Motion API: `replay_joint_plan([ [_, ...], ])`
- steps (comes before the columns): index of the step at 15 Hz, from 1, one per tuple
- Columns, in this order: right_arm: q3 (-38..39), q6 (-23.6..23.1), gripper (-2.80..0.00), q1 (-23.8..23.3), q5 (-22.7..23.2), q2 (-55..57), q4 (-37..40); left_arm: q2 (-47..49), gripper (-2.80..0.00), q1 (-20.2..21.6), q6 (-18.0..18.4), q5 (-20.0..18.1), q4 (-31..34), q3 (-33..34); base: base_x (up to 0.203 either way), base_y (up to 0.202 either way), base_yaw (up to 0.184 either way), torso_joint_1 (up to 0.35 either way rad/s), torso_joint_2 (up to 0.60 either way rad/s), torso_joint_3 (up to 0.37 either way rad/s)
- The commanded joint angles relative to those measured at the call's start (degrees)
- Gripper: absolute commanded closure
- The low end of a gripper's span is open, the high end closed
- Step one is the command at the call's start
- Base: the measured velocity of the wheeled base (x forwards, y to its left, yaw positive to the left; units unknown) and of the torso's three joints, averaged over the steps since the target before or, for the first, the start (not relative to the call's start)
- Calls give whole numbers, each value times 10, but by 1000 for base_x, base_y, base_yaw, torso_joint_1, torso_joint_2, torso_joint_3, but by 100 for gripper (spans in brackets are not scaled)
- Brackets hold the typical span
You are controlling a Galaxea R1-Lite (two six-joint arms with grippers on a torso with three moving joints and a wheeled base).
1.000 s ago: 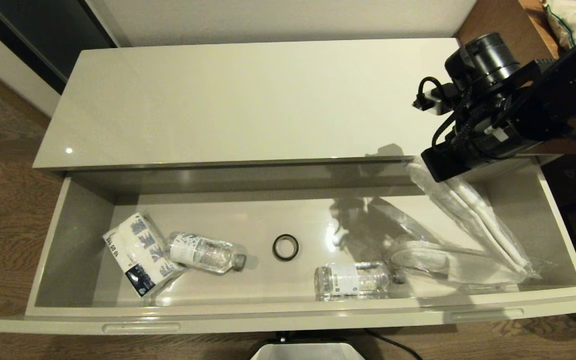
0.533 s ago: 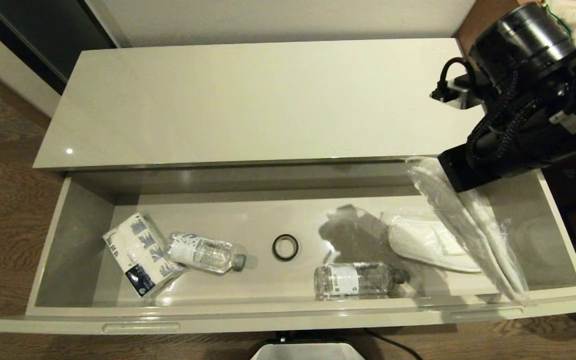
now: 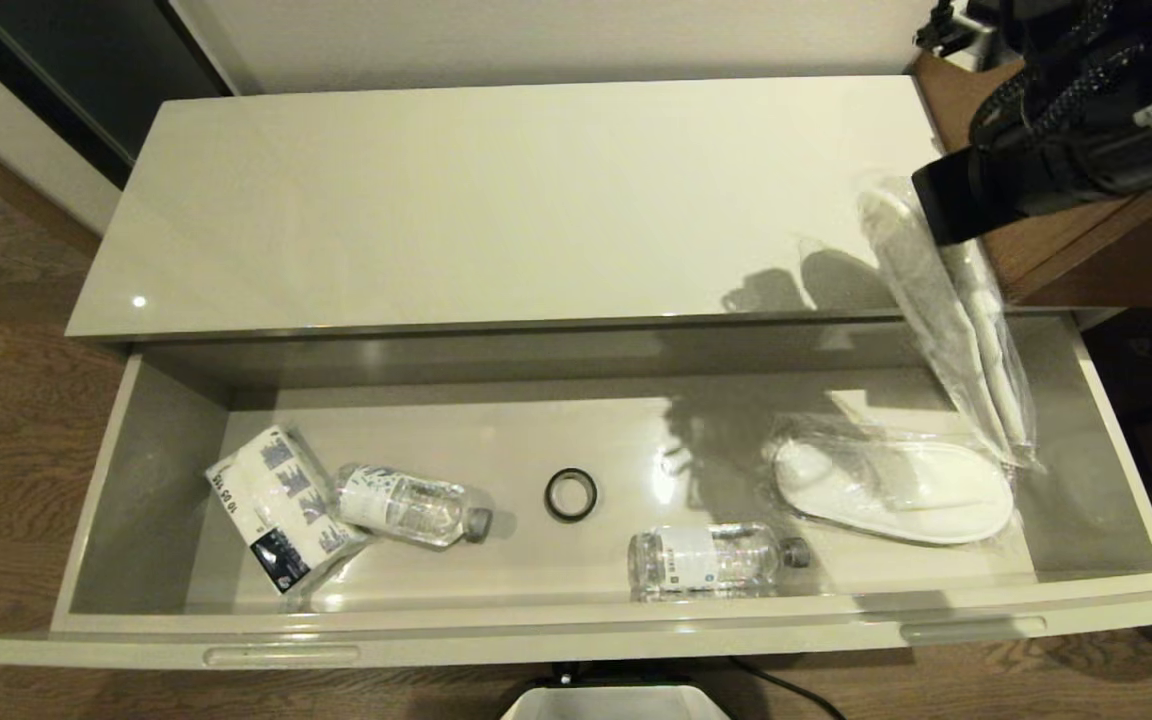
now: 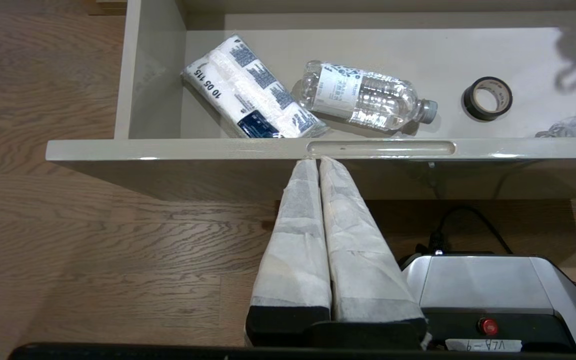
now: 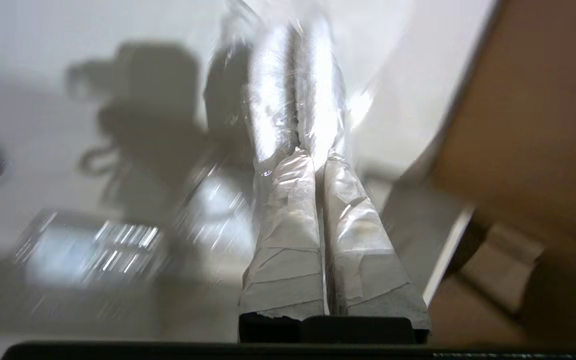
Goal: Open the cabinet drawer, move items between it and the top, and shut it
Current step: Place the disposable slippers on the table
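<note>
Cabinet top [image 3: 496, 200], long and glossy cream-white, fills the upper half of my head view, with the brown wood desk [image 3: 1066, 250] butting its right end. Below it the cabinet drawer [image 3: 576, 640] stands pulled fully out, its two recessed slots showing along the front rim.

My right hand [image 5: 318, 157] is raised over the right end of the top, pinched tight on one bagged slipper [image 3: 956, 320], which dangles from it in its crinkly plastic, the lower end hanging over the drawer's right rear corner. The second bagged slipper [image 3: 896, 490] lies flat on the drawer floor at the right.

My left hand [image 4: 315, 160] sits parked below the drawer front, its taped fingers pressed together and holding nothing, the tips just under the left slot.

Also in the drawer: a blue-printed tissue pack [image 3: 276, 505] at the left, a water bottle [image 3: 406, 505] lying touching it, a second water bottle [image 3: 711, 560] on its side near the front wall just left of the flat slipper, and a black tape roll [image 3: 571, 494] between the two bottles.
</note>
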Motion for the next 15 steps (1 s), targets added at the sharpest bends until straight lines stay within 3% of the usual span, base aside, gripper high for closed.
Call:
replay_joint_plan([
  [1, 0, -77, 0, -30, -3, 52, -173, 0, 0, 0, 0, 0, 0, 0, 0, 0, 0, 0, 0, 0],
  [4, -1, -147, 0, -40, -19, 94, -320, 0, 0, 0, 0, 0, 0, 0, 0, 0, 0, 0, 0, 0],
  [7, -2, -170, 0, -40, -22, 90, -348, 0, 0, 0, 0, 0, 0, 0, 0, 0, 0, 0, 0, 0],
  [11, -1, -219, 0, -43, -20, 100, -441, 0, 0, 0, 0, 0, 0, 0, 0, 0, 0, 0, 0, 0],
  [15, -1, -241, 0, -68, -13, 139, -506, 0, 0, 0, 0, 0, 0, 0, 0, 0, 0, 0, 0, 0],
])
